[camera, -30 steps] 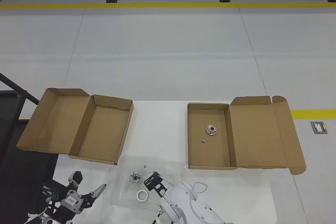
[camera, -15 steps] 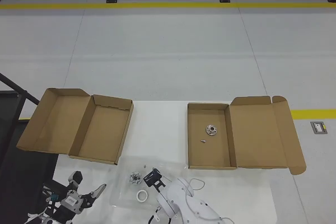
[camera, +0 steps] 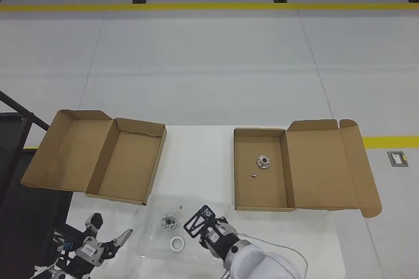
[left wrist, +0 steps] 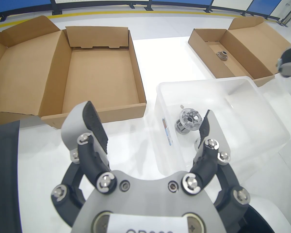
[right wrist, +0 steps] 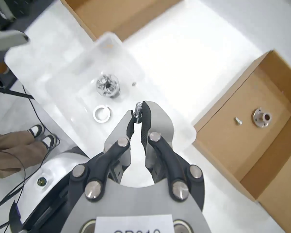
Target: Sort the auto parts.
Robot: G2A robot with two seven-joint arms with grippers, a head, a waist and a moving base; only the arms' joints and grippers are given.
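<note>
My right gripper [right wrist: 138, 117] is shut on a small steel bolt [right wrist: 137, 112], held above the clear plastic bin [right wrist: 63, 56]; from above it [camera: 204, 222] hangs over the bin's right part. In the bin lie a round metal hub [right wrist: 108, 86], a white ring [right wrist: 101, 113] and a tiny screw [right wrist: 133, 83]. The right cardboard box [right wrist: 278, 112] holds a flanged metal part [right wrist: 262, 117] and a small bolt [right wrist: 238, 120]. My left gripper [left wrist: 150, 127] stands open at the table's near left corner [camera: 98, 240], beside the bin [left wrist: 271, 112], the hub [left wrist: 188, 120] between its fingertips' line of sight.
The left cardboard box [camera: 126, 167] lies open with nothing inside [left wrist: 99, 73]. Both boxes have their lids [camera: 328, 164] folded flat outward. Bare white table [camera: 195, 160] lies between the boxes. A person's shoes [right wrist: 42, 134] stand by the table edge.
My right gripper has lifted and swung right over the bin with the bolt in it. The left arm has not moved.
</note>
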